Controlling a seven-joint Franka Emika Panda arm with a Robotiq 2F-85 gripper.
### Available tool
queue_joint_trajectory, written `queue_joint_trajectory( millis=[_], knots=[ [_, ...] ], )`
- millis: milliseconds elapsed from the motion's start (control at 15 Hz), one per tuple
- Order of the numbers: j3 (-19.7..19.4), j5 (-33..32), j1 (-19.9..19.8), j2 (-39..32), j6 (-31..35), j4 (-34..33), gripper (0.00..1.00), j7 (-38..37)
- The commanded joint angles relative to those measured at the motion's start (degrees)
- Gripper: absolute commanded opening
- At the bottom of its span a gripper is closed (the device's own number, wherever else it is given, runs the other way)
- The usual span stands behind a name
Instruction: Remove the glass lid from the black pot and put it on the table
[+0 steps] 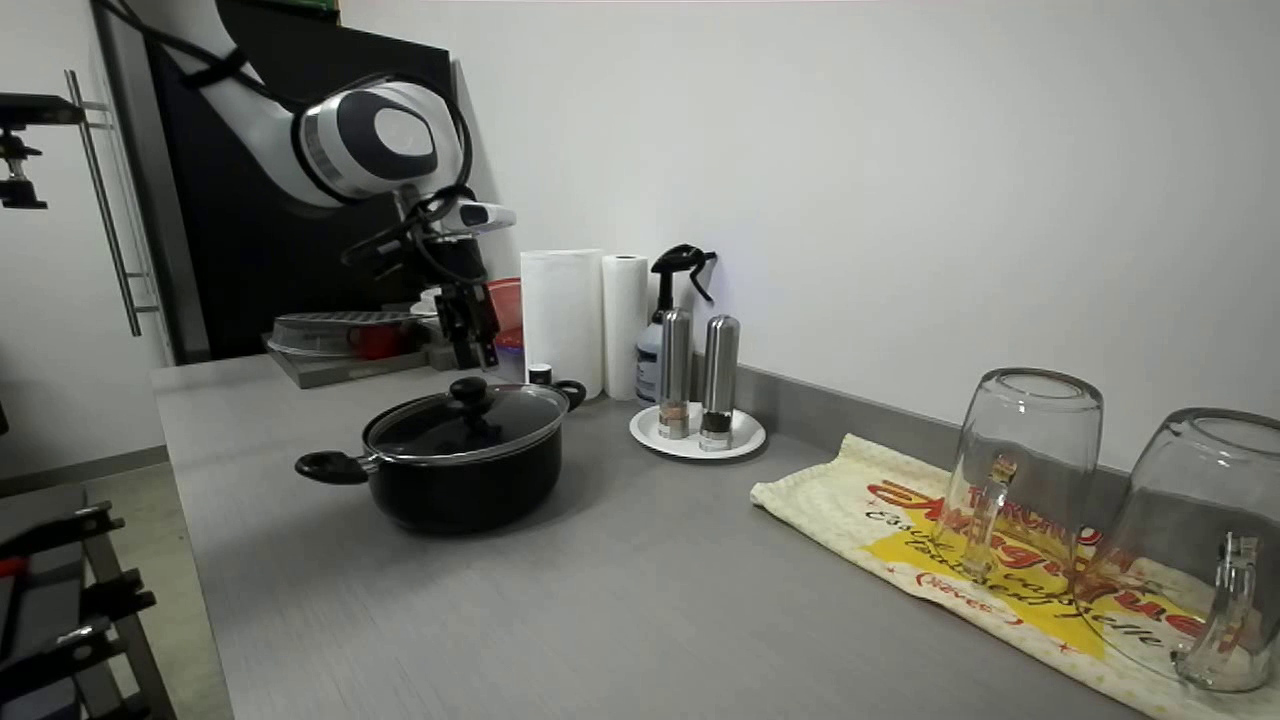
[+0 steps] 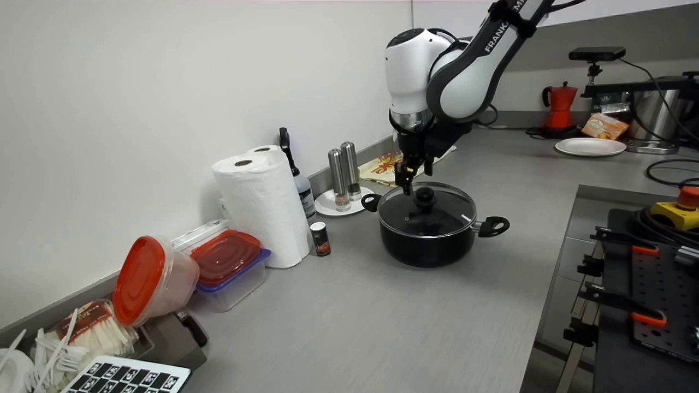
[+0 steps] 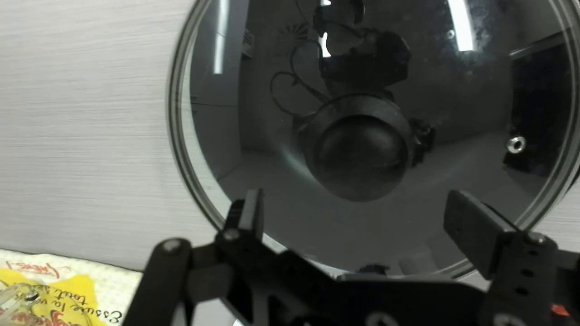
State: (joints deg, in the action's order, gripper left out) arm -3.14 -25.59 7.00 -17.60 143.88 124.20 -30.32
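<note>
The lid [image 2: 437, 218] sits level on the pot [image 2: 427, 252], its knob [image 2: 424, 196] pointing straight up. The lid is round; the pot's two handles [image 2: 494, 226] mark the long axis, running across the table [image 2: 349, 327] with one toward the wall [image 2: 164, 82] and one toward the front edge. The gripper [image 3: 353, 195] hangs above the lid with its fingers [image 3: 471, 231] spread well apart; in the wrist view the knob lies mostly beyond the line of the fingertips. There, the gripper also hides some of the lower rim, the frame cuts off the upper rim, and reflections cover the glass, so the pot's inside cannot be made out. The arm [image 2: 469, 93] reaches in from above and bends so the gripper points down; its upper part is cut off in both exterior views, where the dark fingers are hard to tell apart. Near the pot, toward the wall, stand a small jar [image 2: 320, 240] and a plate [image 2: 326, 203] bearing two grinders [image 2: 351, 164]. Paper towels [image 1: 562, 325] and a spray bottle [image 1: 650, 360] stand by the wall. Farther along, two upturned mugs [image 1: 1030, 430] stand on a cloth [image 1: 840, 495], one cut off at the frame's edge.
</note>
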Motion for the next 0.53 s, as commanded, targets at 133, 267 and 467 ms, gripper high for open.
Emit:
queue_joint_trajectory(
  millis=[133, 267, 467],
  knots=[
    [-2.66, -1.13, 1.79, -2.21, 0.29, -1.13, 1.00, -1.99],
    [-2.83, -0.92, 2.06, -2.55, 0.09, -1.24, 1.00, -1.98],
    [-2.96, -0.77, 2.54, -2.99, -0.01, -1.31, 1.00, -1.99]
  ],
)
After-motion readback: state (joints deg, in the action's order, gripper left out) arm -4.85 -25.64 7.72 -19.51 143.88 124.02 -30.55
